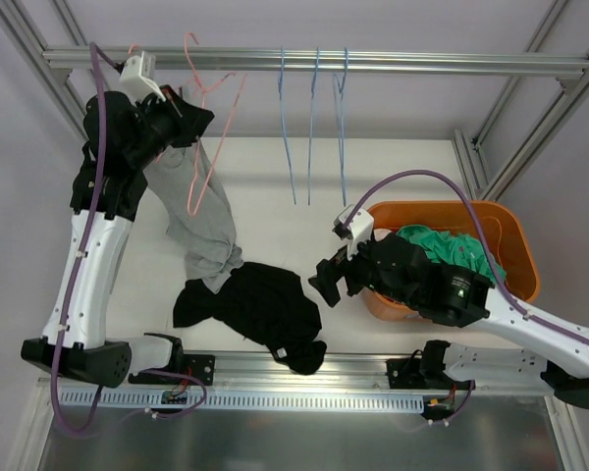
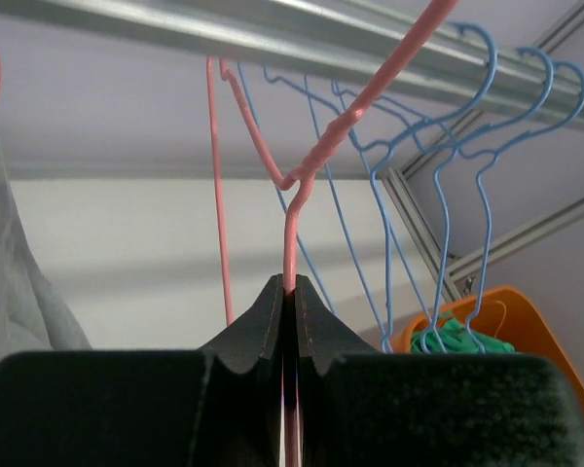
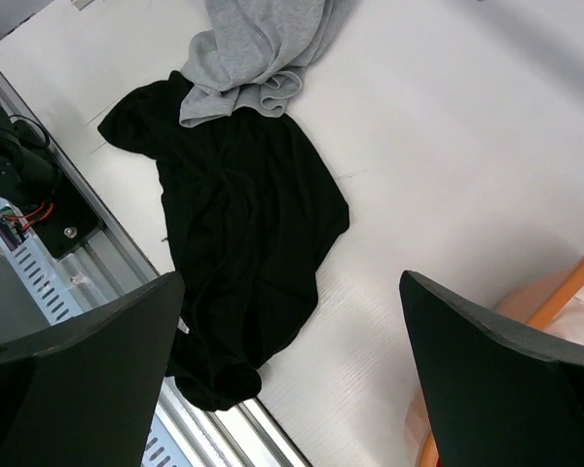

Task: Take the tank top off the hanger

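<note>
Our left gripper (image 2: 290,292) is pressed together on the pink hanger's (image 2: 316,165) wire; the grey tank top (image 1: 191,211) drapes from another pink hanger onto the table (image 1: 393,177), its end on a black garment (image 1: 260,304); our right gripper (image 3: 290,292) is spread wide beside the orange basket (image 1: 515,245); 3 blue hangers (image 1: 314,128) hang from the rail (image 1: 422,63).

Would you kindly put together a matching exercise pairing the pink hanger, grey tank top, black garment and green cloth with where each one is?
1 pink hanger
2 grey tank top
3 black garment
4 green cloth

a in the orange basket
b spread on the table
c pinched in the left claw
d hanging down, lower end on the black garment

Pairs: 1-c, 2-d, 3-b, 4-a
</note>
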Tool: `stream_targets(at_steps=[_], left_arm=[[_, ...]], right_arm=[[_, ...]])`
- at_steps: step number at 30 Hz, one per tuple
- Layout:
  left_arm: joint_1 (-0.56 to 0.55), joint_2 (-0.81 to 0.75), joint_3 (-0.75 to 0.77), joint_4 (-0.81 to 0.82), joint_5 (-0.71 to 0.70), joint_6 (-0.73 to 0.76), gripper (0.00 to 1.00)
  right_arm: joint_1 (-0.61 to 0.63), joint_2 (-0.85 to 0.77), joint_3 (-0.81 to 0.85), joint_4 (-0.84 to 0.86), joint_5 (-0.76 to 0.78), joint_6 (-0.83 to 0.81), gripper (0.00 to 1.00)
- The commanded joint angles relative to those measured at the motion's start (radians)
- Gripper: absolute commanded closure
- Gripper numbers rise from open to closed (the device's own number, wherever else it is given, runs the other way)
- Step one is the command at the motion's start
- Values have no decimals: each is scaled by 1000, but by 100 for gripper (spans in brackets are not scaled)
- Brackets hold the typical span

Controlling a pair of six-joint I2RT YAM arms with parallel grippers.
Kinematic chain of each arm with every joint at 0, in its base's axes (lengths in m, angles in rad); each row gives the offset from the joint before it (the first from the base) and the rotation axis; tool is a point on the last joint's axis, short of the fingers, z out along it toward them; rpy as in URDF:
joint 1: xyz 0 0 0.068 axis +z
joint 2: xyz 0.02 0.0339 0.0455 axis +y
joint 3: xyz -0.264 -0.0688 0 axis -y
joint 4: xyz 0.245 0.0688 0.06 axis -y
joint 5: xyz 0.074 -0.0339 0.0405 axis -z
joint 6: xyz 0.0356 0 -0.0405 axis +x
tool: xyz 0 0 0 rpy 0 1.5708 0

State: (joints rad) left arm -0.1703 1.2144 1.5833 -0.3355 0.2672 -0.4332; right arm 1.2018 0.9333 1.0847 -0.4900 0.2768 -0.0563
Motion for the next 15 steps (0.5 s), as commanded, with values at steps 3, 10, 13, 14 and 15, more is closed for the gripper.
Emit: stream_targets(at_steps=[3, 10, 13, 14, 15], left_arm=[[-23, 134, 171, -7, -39, 56, 100], [-124, 276, 245, -54, -195, 139, 100], [-147, 296, 236, -60, -247, 149, 100], [-149, 301, 234, -60, -249, 149, 100], [-153, 306, 234, -62, -252, 149, 100]], right_arm=[[-2, -42, 0, 19, 29, -10, 0], [-4, -48, -6, 19, 27, -16, 1], [-4, -36, -11, 19, 9, -11, 1], [-4, -18, -12, 22, -5, -11, 0], [-4, -7, -14, 36, -22, -11, 1]])
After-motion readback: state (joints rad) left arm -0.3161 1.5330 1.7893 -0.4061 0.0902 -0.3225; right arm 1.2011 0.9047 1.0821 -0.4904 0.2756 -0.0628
